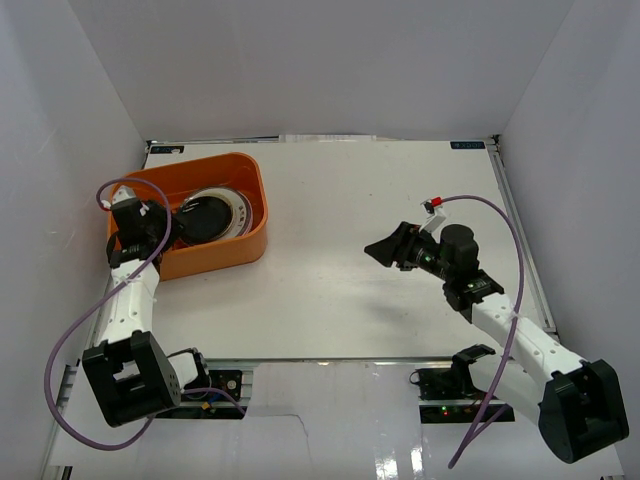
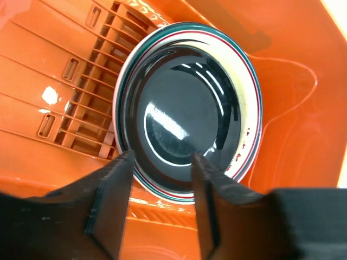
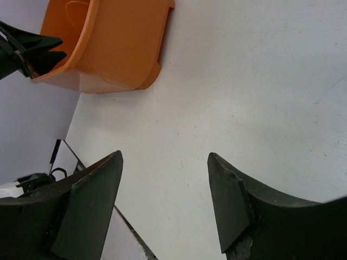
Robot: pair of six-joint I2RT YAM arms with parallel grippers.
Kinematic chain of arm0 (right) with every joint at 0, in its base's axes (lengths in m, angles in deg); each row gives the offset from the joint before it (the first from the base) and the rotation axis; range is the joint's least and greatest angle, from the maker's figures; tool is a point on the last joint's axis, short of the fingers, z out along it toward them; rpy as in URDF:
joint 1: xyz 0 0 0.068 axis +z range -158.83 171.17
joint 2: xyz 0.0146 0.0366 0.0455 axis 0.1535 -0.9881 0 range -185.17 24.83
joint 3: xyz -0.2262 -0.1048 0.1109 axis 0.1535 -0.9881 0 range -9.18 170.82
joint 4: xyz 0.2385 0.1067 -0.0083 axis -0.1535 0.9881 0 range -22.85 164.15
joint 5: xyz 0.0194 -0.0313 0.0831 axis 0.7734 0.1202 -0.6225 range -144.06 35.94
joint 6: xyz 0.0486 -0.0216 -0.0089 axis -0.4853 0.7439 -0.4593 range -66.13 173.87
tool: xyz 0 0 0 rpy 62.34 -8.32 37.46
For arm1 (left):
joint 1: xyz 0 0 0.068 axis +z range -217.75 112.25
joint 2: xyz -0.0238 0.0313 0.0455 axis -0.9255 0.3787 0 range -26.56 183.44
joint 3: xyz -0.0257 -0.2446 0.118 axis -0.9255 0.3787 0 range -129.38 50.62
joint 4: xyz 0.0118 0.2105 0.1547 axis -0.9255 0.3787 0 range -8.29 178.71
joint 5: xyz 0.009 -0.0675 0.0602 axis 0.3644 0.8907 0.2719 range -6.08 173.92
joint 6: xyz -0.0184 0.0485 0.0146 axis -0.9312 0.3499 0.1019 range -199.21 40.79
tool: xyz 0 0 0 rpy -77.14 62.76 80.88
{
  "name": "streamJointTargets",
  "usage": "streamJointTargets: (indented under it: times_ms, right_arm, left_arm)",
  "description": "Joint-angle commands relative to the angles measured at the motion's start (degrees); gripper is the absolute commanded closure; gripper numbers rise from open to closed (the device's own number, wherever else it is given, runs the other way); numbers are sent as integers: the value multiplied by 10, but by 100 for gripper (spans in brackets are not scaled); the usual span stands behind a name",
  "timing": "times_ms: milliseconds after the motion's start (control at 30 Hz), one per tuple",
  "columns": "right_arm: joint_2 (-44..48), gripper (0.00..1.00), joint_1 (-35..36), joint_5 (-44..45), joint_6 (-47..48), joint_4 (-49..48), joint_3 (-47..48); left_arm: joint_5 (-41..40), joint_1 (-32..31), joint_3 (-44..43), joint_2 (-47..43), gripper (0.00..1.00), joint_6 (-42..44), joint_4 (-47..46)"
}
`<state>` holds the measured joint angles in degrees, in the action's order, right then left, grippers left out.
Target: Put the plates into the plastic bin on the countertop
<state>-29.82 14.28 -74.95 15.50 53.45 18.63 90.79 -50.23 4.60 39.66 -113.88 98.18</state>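
The orange plastic bin (image 1: 230, 252) stands at the back left of the white countertop (image 1: 340, 300). Inside it a glossy black plate (image 1: 205, 217) lies on a white plate with a green-red rim (image 1: 238, 210). In the left wrist view the black plate (image 2: 184, 122) sits in the white rimmed plate (image 2: 250, 97) on the bin's slotted bottom (image 2: 70, 108). My left gripper (image 2: 160, 162) is open just above the plates' near rim, holding nothing. My right gripper (image 1: 385, 248) is open and empty over the countertop's right half. The other plates are out of view.
White walls enclose the countertop on the left, back and right. In the right wrist view the bin (image 3: 114, 49) shows at the upper left, with the countertop's near edge (image 3: 92, 179) below my fingers. The arm bases stand at the near edge.
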Motion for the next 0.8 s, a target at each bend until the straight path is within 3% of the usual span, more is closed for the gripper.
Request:
streamJointTargets:
  times_ms: [0, 200, 267, 300, 333, 367, 533, 633, 767]
  right_arm:
    - [17, 30, -2, 9, 3, -12, -3]
    - [31, 29, -2, 22, 15, 16, 16]
    - [38, 20, -2, 29, 22, 26, 26]
    - [41, 15, -2, 35, 27, 36, 41]
    - [44, 1, -2, 44, 36, 54, 50]
    - [52, 9, -2, 48, 44, 65, 60]
    - [95, 10, -1, 99, 134, 136, 153]
    - [131, 10, -1, 187, 190, 196, 207]
    - [190, 10, -1, 255, 208, 225, 240]
  left_arm:
    - [20, 3, -13, -12, 43, 10, -13]
    - [62, 3, -19, -75, 13, 19, -2]
    - [94, -1, -24, -100, 2, 23, -2]
    - [126, -4, -26, -123, 2, 24, -2]
    - [141, -13, -30, -136, 2, 29, -3]
    - [153, -20, -32, -146, 2, 31, -2]
    - [268, -74, -57, -201, 2, 66, 8]
    - [308, -158, -82, -240, 2, 111, 29]
    - [279, -228, -126, -299, 2, 163, 92]
